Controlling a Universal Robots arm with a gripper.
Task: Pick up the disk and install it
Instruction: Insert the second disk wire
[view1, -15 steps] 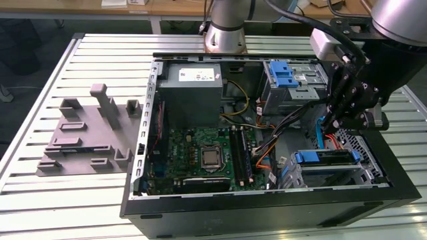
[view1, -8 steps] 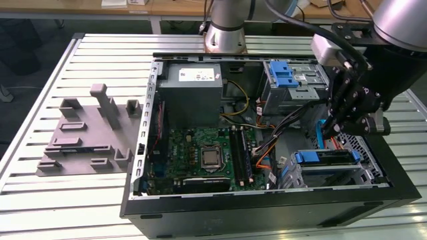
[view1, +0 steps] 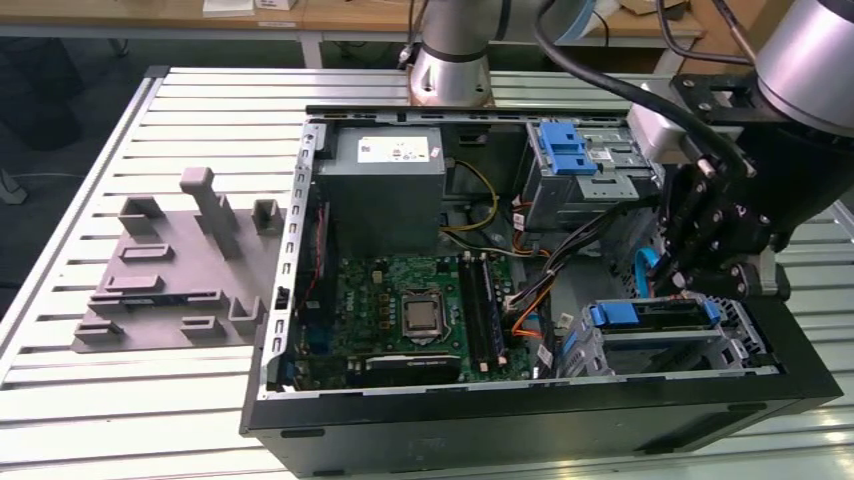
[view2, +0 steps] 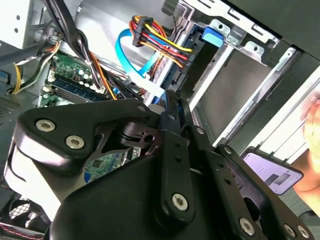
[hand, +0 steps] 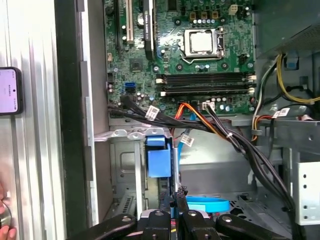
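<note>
Blue plastic frames the disk (view1: 650, 313), which sits on edge in the perforated sheet-metal drive cage (view1: 667, 350) at the near corner of the open black computer case (view1: 534, 420), toward the exterior view's right. The matte black, bolted tool (view1: 687, 285) hangs directly over that cage, just beside the disk's blue carrier. Whether the tool is clenched or released cannot be told. In the first wrist view the disk (hand: 159, 160) stands upright between grey metal walls. A flat light-blue cable (hand: 207, 204) curls nearby. The green motherboard (view1: 400, 310) lies flat further toward the exterior view's left. The case rests on a ribbed aluminium desk (view1: 134, 400).
</note>
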